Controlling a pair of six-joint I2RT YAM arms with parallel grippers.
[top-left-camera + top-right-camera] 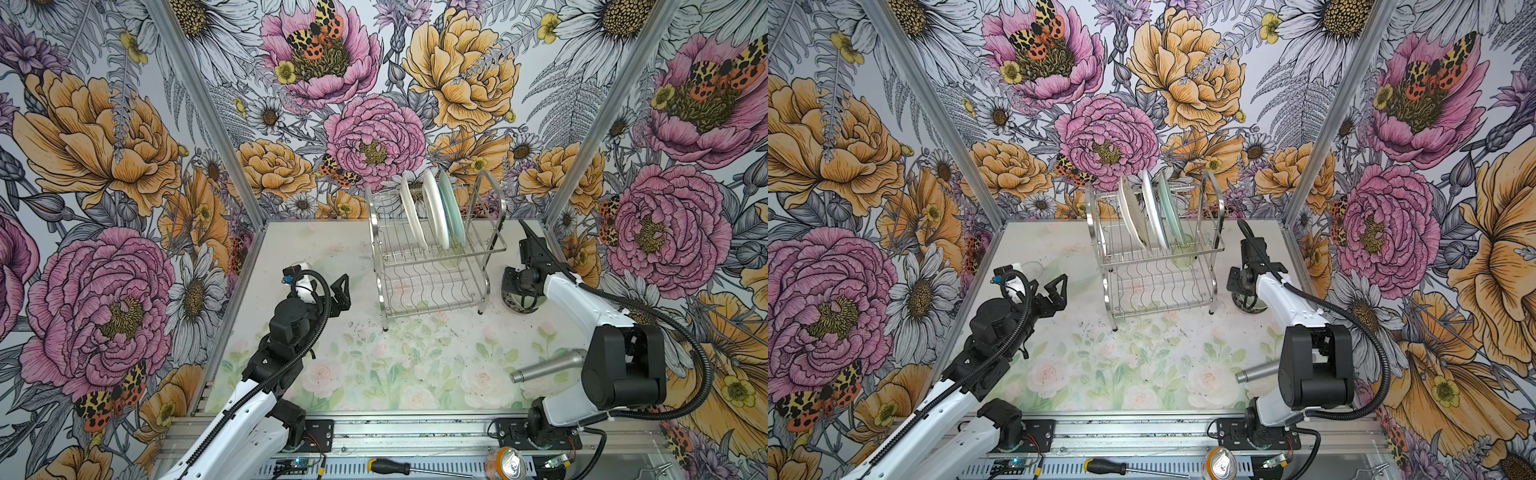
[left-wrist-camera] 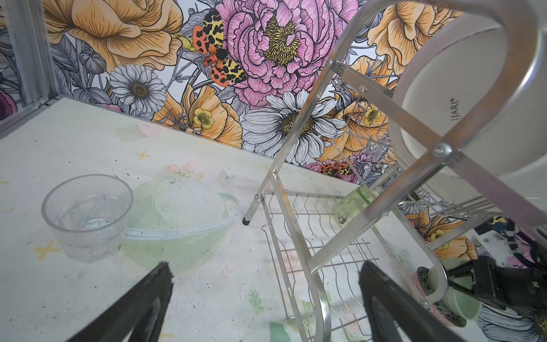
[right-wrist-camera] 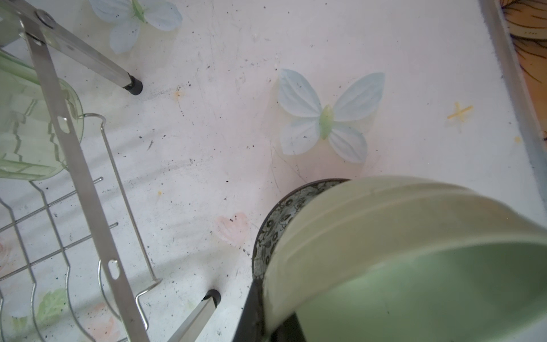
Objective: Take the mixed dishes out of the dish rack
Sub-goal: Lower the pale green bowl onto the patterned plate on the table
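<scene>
Right gripper (image 3: 269,322) clamped on pale green bowl (image 3: 414,251) at speckled bowl (image 3: 275,237), beside dish rack (image 3: 80,177); left gripper (image 2: 263,308) spread wide

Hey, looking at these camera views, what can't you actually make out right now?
- Three plates: edge-on in both top views, so their prints are hidden. The left wrist view shows only one back, behind the dish rack frame.
- Speckled bowl: right wrist view, mostly covered by the pale green bowl in the right gripper.
- Grey cylinder: both top views, one end behind the right arm.
</scene>
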